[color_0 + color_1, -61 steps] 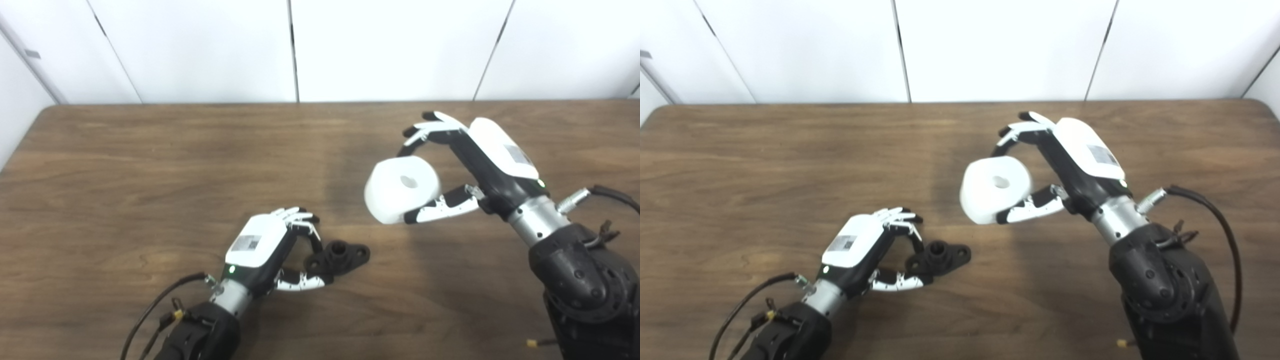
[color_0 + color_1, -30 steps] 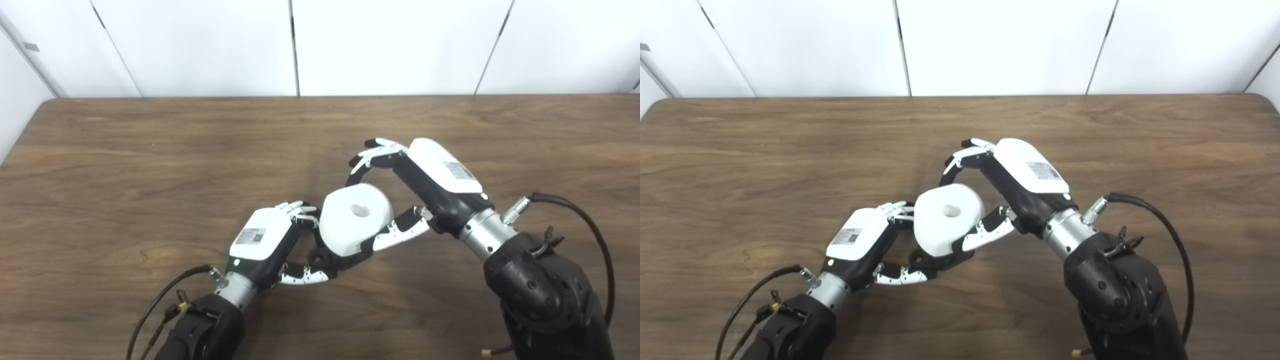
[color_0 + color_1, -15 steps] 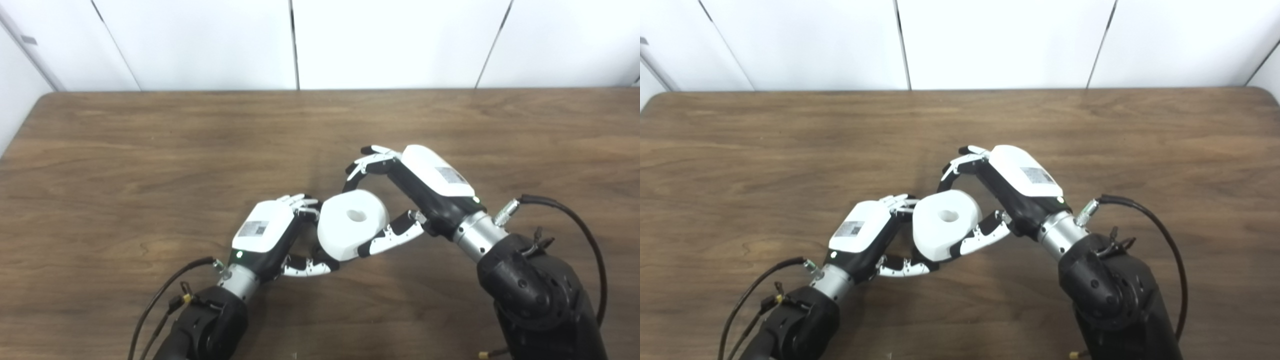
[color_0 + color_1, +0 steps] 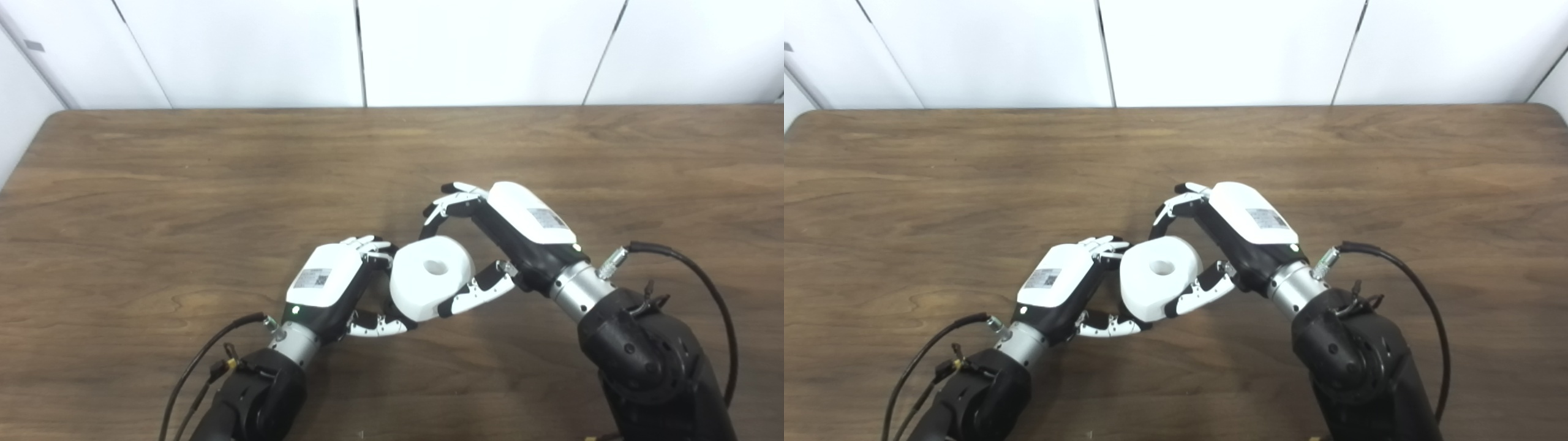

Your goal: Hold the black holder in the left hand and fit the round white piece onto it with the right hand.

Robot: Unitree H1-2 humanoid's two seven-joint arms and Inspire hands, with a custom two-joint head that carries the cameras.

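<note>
The round white piece [image 4: 432, 275] with a hole in its top sits low over the table, held between the thumb and fingers of my right hand [image 4: 490, 239]. It covers nearly all of the black holder, of which only a dark sliver shows under the piece's left edge [image 4: 392, 306]. My left hand [image 4: 334, 288] is curled just left of the piece, fingers and thumb closed at the holder's spot. In the right eye view the white piece [image 4: 1159, 275] lies between the left hand [image 4: 1062, 288] and the right hand [image 4: 1231, 236].
A brown wooden table [image 4: 184, 202] spans the view, with a white panelled wall behind its far edge. Black cables trail from both forearms near the bottom corners.
My right hand has carried the white piece from the right, down and left onto the black holder at the left hand. Since half a second ago it has sunk slightly lower.
</note>
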